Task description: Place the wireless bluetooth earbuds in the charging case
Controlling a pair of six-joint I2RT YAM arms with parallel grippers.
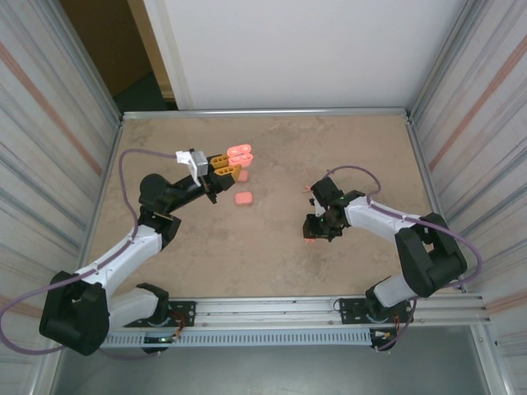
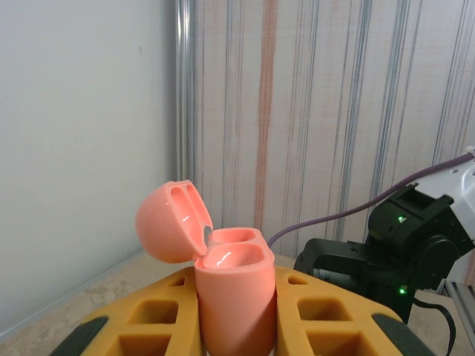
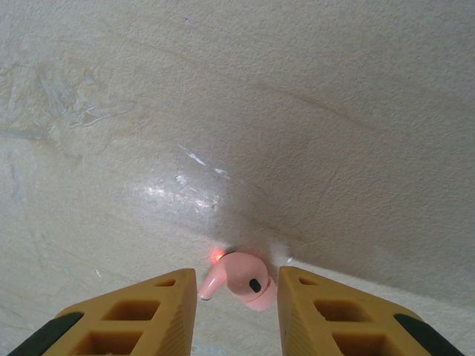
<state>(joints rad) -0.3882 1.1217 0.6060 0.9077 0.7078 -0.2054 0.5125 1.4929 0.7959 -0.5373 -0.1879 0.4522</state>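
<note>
Left pincer (image 1: 226, 168): clamped on the lower body of the charging case (image 2: 234, 297), yellow fingers (image 2: 148, 326) pressed against both its sides; raised above the tabletop just left of centre
Charging case: upright; lid (image 2: 169, 222) hinged open and tipped back to the left in the left wrist view; two wells open at the top, contents too hard to tell
Right pincer (image 3: 237, 285): pointed down at the tabletop right of centre; narrow but not closed, one finger on either side of an earbud (image 3: 241, 278) with a thin gap at each side
Earbud: lying on its side on the tabletop between the right fingers, stem toward the left finger (image 3: 148, 311); small red glint just beside its upper edge
Second pink case (image 1: 243, 198): closed, flat on the tabletop, near the left pincer and well apart from the right one
Small pink speck (image 1: 306, 191): on the tabletop just beside the right arm; too small to identify
Between the two pincers: bare beige tabletop
Surroundings: corrugated walls (image 1: 49, 123) on both sides; purple cable (image 1: 123, 164) looping along the left arm; right arm (image 2: 401, 245) dark, with green lights, behind the case in the left wrist view
</note>
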